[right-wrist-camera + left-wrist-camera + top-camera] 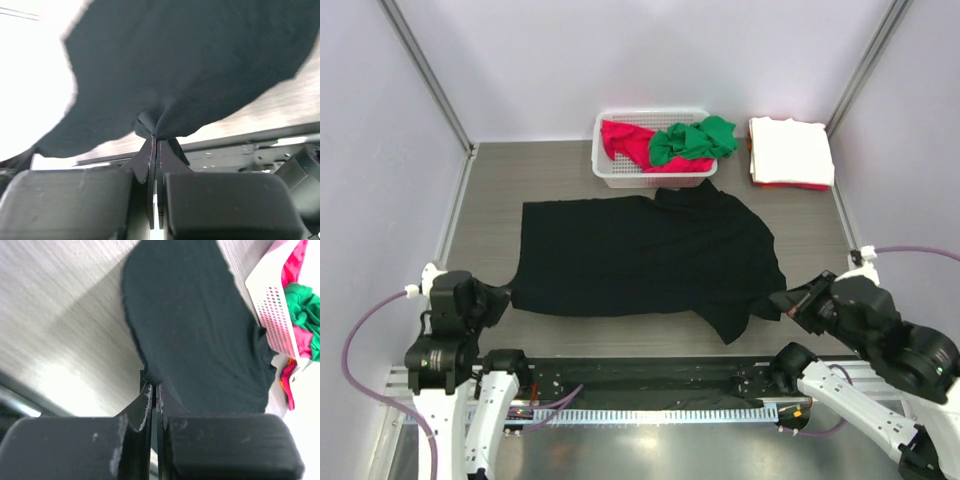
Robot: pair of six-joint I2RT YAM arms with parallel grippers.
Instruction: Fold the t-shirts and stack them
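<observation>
The black t-shirt [640, 255] lies spread across the middle of the worktop [485, 210]. The left pincer [153, 386] and right pincer [156, 139] are each clamped on one end of its near edge. This looks like smoothing: lift both ends evenly and lay that edge back down.

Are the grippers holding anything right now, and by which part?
Both pinch the black t-shirt: left gripper at its near left corner, right gripper at its near right edge.

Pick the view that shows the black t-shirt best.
Top external: the black t-shirt lies spread out, nearly its whole outline visible. Left wrist shows only the stretch beyond the left pincer gripping its edge; right wrist only the broad stretch beyond the right pincer.
</observation>
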